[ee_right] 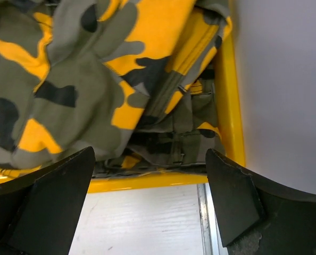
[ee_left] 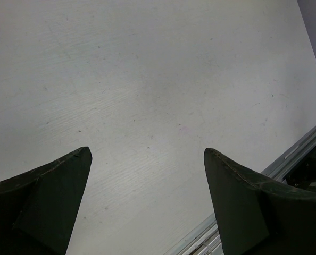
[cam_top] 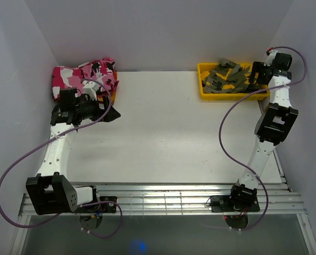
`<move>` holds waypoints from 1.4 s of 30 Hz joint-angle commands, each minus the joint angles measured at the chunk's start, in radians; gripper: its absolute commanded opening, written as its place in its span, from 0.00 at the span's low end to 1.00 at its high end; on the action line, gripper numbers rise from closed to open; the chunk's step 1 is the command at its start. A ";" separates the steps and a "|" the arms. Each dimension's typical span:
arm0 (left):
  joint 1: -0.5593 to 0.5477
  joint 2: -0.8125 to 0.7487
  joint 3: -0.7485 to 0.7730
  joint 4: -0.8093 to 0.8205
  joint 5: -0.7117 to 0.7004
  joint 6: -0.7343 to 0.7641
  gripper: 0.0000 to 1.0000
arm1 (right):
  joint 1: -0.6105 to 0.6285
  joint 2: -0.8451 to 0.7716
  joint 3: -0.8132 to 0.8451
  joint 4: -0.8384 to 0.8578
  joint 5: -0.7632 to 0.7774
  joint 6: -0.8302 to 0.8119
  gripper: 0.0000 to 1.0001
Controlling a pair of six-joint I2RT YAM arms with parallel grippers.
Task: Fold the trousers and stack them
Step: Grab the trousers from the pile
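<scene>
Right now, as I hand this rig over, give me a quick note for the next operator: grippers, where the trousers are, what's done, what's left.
Left gripper: open, empty, over bare table.
Right gripper: open, empty, hovering over the near right corner of the yellow bin.
Trousers: crumpled in the bin, not gripped.
Pink camouflage garment: far left corner of the table.
Done: pink camouflage pair folded and stacked.
Left: lift them out, spread, fold, stack.
</scene>
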 commanded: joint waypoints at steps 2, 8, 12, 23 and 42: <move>-0.001 -0.006 -0.034 0.038 0.032 -0.010 0.98 | -0.020 0.055 0.018 0.109 -0.056 0.077 0.90; 0.001 0.025 -0.036 0.045 0.036 -0.016 0.98 | -0.032 0.123 0.018 0.201 -0.134 0.137 0.90; -0.001 0.050 -0.040 0.046 0.038 -0.022 0.98 | -0.031 0.167 0.018 0.245 -0.183 0.171 0.90; -0.001 0.067 -0.040 0.058 0.016 -0.042 0.98 | -0.005 0.273 0.042 0.255 -0.102 0.177 0.90; 0.001 0.071 -0.028 0.052 0.018 -0.051 0.98 | -0.003 0.023 0.016 0.483 -0.435 0.539 0.08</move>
